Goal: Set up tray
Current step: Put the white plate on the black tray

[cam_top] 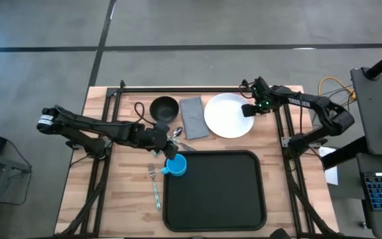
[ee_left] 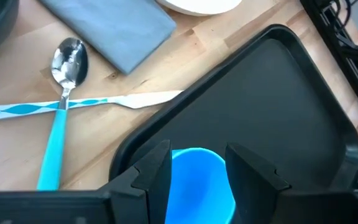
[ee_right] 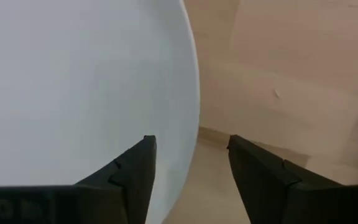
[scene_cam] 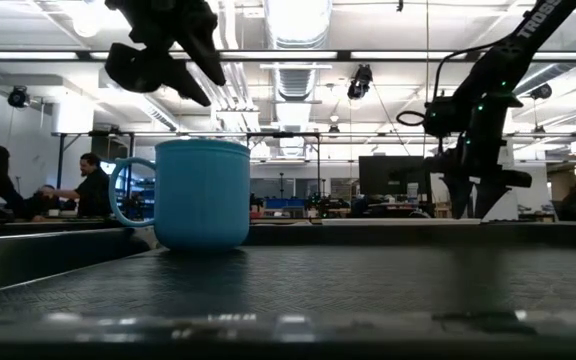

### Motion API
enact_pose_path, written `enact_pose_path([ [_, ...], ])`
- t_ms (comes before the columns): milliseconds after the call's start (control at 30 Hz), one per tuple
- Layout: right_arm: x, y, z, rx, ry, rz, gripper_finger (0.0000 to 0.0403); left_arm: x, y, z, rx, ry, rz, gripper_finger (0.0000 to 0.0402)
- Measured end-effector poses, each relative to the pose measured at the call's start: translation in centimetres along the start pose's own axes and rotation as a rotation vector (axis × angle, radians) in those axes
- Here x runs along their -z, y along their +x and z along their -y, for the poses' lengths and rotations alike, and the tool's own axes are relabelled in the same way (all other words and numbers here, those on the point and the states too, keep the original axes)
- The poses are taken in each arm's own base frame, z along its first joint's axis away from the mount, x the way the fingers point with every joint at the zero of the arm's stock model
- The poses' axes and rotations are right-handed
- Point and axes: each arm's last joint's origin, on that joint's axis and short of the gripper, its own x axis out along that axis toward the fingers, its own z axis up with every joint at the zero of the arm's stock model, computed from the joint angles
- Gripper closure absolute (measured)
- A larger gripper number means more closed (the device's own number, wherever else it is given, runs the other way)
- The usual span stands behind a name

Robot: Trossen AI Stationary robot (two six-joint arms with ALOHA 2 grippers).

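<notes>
The black tray (cam_top: 214, 212) lies at the table's near middle. A blue mug (cam_top: 176, 165) (scene_cam: 200, 193) stands upright on the tray's far left corner. My left gripper (cam_top: 168, 153) (scene_cam: 168, 65) hangs open above the mug, clear of it. In the left wrist view its fingers frame the mug (ee_left: 201, 183). The white plate (cam_top: 227, 115) rests flat on the wood beyond the tray. My right gripper (cam_top: 247, 111) (ee_right: 191, 143) is open and points down at the plate's right edge. My right gripper stands astride the white plate's right rim (ee_right: 194, 112) from above, one finger over the plate and one over the bare wood. Whether the fingers touch the plate, I cannot tell.
A black bowl (cam_top: 164, 108) and a grey napkin (cam_top: 193, 117) lie left of the plate. A spoon (ee_left: 67, 62) and a knife (ee_left: 123, 101) lie crossed beside the tray's far left corner. A fork (cam_top: 154, 186) lies along its left side. People sit beyond the table.
</notes>
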Motion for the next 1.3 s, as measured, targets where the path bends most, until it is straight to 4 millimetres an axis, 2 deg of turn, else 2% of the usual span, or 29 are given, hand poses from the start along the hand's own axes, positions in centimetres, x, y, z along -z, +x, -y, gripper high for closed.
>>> enact_pose_path([
  [333,0.5,1.2,-1.0,0.030,0.036,-0.046,0.0302,0.3,0.4,-0.5,-0.035,-0.002,0.016,0.0271],
  [700,0.3,1.2,-1.1,0.032,0.056,-0.036,0.0378,0.4,0.4,-0.6,-0.035,0.011,0.015,0.0271],
  [933,0.3,1.1,-1.2,-0.005,0.054,-0.051,0.0393,0.7,0.7,-0.8,-0.046,0.019,0.005,0.0271],
  [1067,0.8,-0.2,-1.5,-0.045,0.053,-0.038,0.0394,0.9,0.6,-0.7,-0.043,0.023,0.002,0.0271],
  [1300,2.2,-5.4,-1.3,-0.187,0.106,0.077,0.0395,0.8,0.6,-0.7,-0.038,0.022,0.005,0.0271],
])
